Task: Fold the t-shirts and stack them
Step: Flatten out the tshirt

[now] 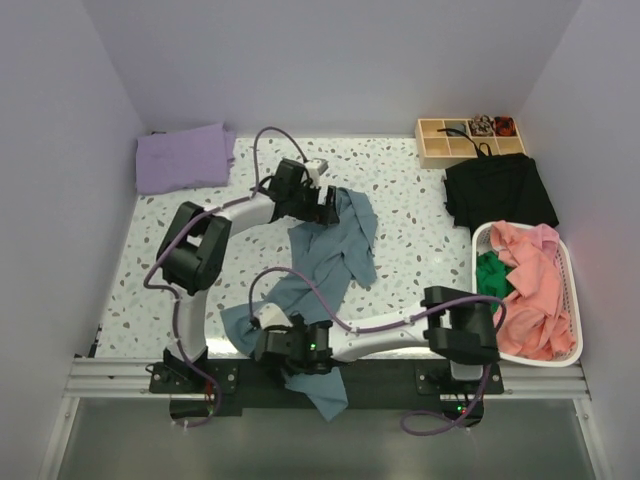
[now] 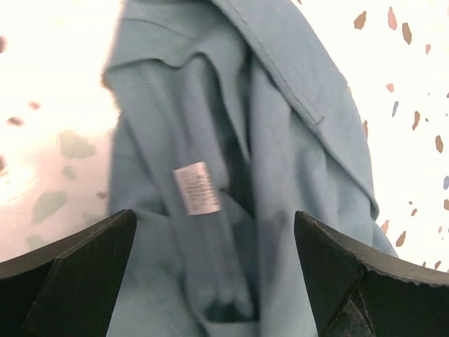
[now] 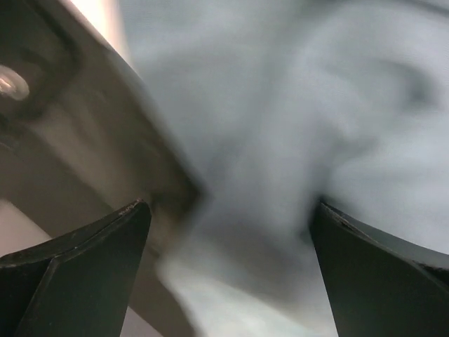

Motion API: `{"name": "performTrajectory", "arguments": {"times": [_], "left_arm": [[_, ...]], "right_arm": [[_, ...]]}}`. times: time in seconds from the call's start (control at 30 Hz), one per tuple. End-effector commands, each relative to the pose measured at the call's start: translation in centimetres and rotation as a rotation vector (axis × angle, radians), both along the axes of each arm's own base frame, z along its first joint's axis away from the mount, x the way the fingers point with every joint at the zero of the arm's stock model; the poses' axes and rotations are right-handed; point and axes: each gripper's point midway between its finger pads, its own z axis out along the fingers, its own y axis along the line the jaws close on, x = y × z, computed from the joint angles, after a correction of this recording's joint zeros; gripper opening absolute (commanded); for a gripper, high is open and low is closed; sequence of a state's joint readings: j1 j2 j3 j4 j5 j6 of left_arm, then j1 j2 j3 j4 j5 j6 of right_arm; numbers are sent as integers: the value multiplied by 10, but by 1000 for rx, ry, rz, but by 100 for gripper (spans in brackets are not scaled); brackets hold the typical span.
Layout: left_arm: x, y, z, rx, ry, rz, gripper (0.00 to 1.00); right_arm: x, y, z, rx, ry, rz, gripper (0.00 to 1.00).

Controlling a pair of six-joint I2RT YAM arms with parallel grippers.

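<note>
Slate-blue crumpled cloth t-shirt sprawls on the speckled surface, left tool and right tool open over it.

We see the slate-blue t-shirt rumpled and unfolded, strung diagonally across the table, its near end over the edge; the lavender t-shirt lies folded at the far-left corner; salmon-pink t-shirts heap in the basket.

Enclosure: plain pale back wall, left wall and right wall, faint lavender cast. White table, grey and brown speckles. Aluminium rail runs along the table's near edge, dull grey floor below it. Lighting bright and even; tabletop washes out in left wrist view.
</note>
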State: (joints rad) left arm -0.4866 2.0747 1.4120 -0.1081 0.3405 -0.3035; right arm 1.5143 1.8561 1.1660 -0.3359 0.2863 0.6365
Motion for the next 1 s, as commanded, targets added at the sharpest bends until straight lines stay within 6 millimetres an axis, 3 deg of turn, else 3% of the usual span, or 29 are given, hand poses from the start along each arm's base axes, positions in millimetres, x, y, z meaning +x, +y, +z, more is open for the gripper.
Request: {"name": "performTrajectory", "arguments": {"times": [0.0, 0.03, 0.07, 0.13, 0.17, 0.2, 0.23, 0.3, 0.33, 0.4, 0.43, 0.47, 0.5, 0.53, 0.57, 0.6, 0.63, 0.67, 0.73, 0.77, 0.83, 0.97], "left_arm": [[22, 47, 62, -59, -129, 153, 100], [23, 59, 64, -75, -144, 210, 100], [24, 71, 85, -93, -185, 247, 100], [22, 100, 88, -71, -193, 330, 100], [18, 106, 107, -77, -228, 342, 100], [14, 111, 110, -67, -236, 352, 100], [-4, 117, 104, -46, -194, 360, 100], [-25, 114, 99, -78, -167, 345, 100], [-44, 113, 96, -120, -160, 341, 100], [-68, 107, 86, -138, -138, 334, 100], [-86, 109, 76, -152, -113, 348, 100], [-97, 104, 72, -162, -98, 338, 100], [-106, 102, 69, -184, -65, 346, 100], [-116, 101, 64, -193, -57, 344, 100], [-125, 94, 64, -200, -53, 322, 100], [-128, 94, 62, -194, -52, 339, 100], [-133, 95, 60, -181, -42, 344, 100], [-135, 95, 60, -175, -41, 345, 100], [-137, 100, 59, -155, -36, 365, 100], [-136, 102, 59, -147, -37, 374, 100], [-134, 105, 60, -141, -42, 397, 100], [-144, 107, 44, -109, 25, 400, 100]], "right_arm": [[54, -96, 60, -120, -240, -298, 99], [70, -112, 73, -106, -287, -387, 99], [89, -130, 91, -92, -373, -469, 99], [117, -173, 115, -83, -414, -593, 99], [133, -191, 124, -83, -452, -652, 99], [142, -207, 135, -41, -455, -719, 99], [165, -232, 139, -60, -465, -803, 99], [190, -230, 149, 52, -446, -826, 99], [209, -247, 153, 30, -463, -856, 99], [235, -234, 169, 101, -466, -846, 99], [255, -238, 154, 19, -459, -832, 99], [271, -230, 171, 32, -465, -837, 98], [282, -226, 170, 5, -458, -829, 97], [297, -221, 145, -101, -442, -790, 97], [314, -211, 159, -77, -466, -792, 97], [326, -207, 153, -83, -460, -794, 94], [341, -204, 132, -97, -408, -769, 94], [359, -198, 138, -48, -400, -782, 92], [386, -208, 132, -27, -370, -812, 90], [404, -201, 127, -23, -354, -808, 90], [427, -209, 119, -57, -344, -812, 90], [466, -203, 98, -96, -286, -775, 90]]}}
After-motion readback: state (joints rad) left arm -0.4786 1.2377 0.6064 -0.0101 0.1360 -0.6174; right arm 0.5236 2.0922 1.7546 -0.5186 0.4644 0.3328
